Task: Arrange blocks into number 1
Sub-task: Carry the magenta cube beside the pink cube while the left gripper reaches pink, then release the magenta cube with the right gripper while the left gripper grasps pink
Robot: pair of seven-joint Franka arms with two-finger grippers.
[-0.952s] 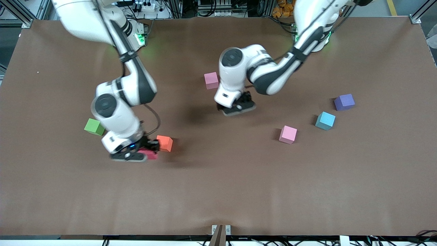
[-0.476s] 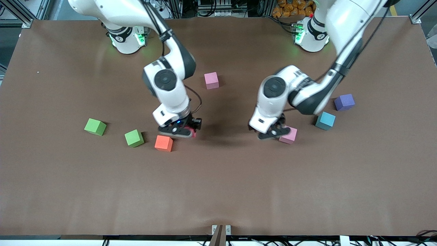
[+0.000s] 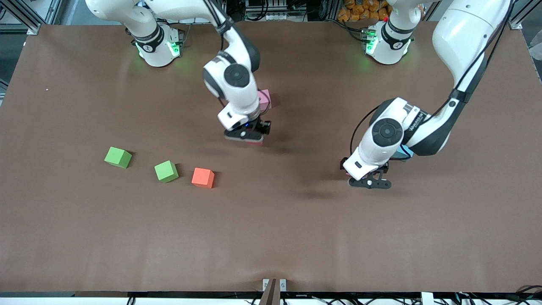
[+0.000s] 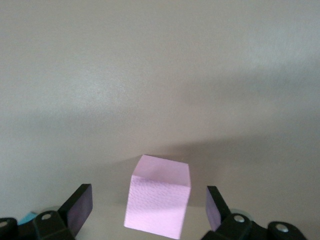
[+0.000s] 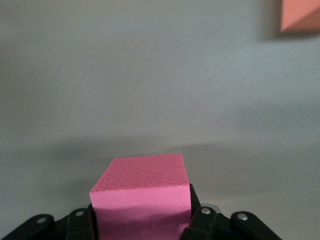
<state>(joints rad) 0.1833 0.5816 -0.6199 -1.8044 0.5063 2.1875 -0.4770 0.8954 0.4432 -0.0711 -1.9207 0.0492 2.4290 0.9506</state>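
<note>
Right gripper (image 3: pixel 247 140) carried matte crimson block (image 5: pixel 142 195) toward centre.

I can make out dark lettering on the left arm's white wrist link (image 3: pixel 413 120), but it is too small to read. I see nothing else written anywhere.

A wide brown matte desk (image 3: pixel 271 237) fills the scene, evenly lit, with metal framing (image 3: pixel 25 19) and cables (image 3: pixel 262 8) along its top edge.

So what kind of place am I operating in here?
Most likely a robotics lab: two Franka arms bolted at a brown table, aluminium framing and cabling along its edge, coloured foam cubes like the orange one.
</note>
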